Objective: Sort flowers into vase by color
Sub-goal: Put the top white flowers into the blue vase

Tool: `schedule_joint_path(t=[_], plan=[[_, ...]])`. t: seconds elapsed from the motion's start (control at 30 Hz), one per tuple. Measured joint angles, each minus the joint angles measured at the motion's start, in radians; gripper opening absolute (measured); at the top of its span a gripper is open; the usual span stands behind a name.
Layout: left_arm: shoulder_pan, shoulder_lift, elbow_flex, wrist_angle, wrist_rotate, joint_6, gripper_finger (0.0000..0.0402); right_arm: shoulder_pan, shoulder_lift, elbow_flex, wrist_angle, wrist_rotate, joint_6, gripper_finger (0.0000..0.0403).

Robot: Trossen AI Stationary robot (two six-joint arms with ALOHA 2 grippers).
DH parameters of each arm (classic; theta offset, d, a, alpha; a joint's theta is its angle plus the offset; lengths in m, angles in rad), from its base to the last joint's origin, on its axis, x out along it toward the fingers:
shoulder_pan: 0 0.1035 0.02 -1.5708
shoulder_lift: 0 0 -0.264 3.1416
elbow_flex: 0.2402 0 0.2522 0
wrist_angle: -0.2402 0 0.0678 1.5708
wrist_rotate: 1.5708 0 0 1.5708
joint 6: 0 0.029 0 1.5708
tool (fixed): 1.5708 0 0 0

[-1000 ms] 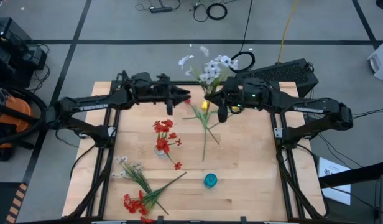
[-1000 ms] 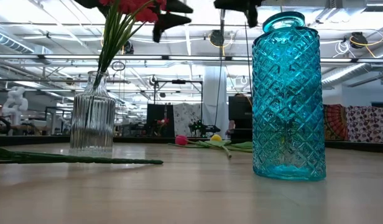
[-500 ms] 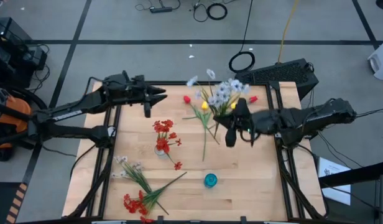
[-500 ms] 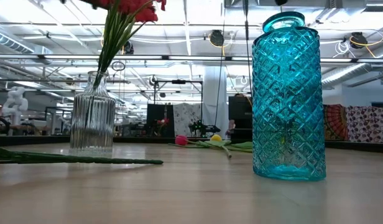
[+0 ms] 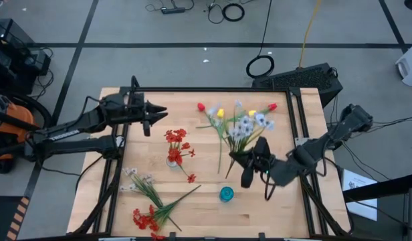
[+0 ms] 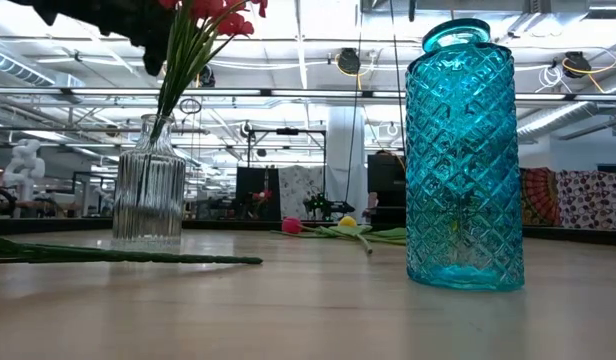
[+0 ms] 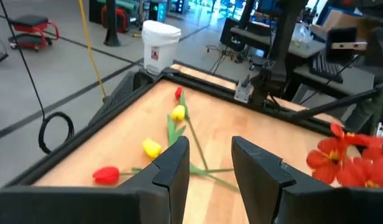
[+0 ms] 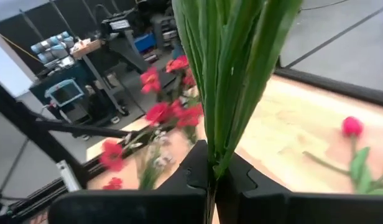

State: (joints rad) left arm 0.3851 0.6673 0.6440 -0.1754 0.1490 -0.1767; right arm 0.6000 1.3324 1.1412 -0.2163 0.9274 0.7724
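My right gripper (image 5: 241,161) hangs over the table's middle right, shut on a spray of white flowers (image 5: 249,124). A blue vase (image 5: 226,194) stands just nearer, also seen in the low view (image 6: 463,160). The clear vase (image 5: 173,159) holds red flowers (image 5: 176,139) by their stalks. Red and yellow tulips (image 5: 219,112) lie flat near the far edge. A white spray (image 5: 140,179) and a red spray (image 5: 146,217) lie at the near left. My left gripper (image 5: 152,115) is open at the far left with nothing between its fingers (image 7: 173,168). My right gripper pinches the white spray's bunched green stalks (image 8: 211,155) between its two fingers (image 8: 196,167). The fingers come roughly level from the table's right side and lie across the stalks. The spray is lifted clear and slants up toward the far edge, blossoms on top.
Black frame rails (image 5: 296,127) run along the table's left and right sides. Bare wood (image 5: 273,214) lies at the near right, beyond the blue vase. Cables and a dark case (image 5: 306,77) sit on the floor past the far edge.
My right gripper has swung from the far middle toward the near edge and somewhat right, rolling as it went and carrying the white spray clear of the table. My left gripper has drawn back toward the table's left edge, still open.
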Motion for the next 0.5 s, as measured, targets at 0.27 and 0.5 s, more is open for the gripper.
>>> schedule_joint_path(t=[0.27, 0.5], plan=[[0.0, -0.014, -0.007, -0.055, 0.001, 0.0, 0.0125, 0.079, 0.041, 0.0, 0.042, 0.049, 0.095, 0.0], [0.0, -0.014, -0.007, -0.053, 0.004, 0.0, 0.0125, 0.103, 0.08, 0.0, 0.049, 0.048, 0.075, 0.0]])
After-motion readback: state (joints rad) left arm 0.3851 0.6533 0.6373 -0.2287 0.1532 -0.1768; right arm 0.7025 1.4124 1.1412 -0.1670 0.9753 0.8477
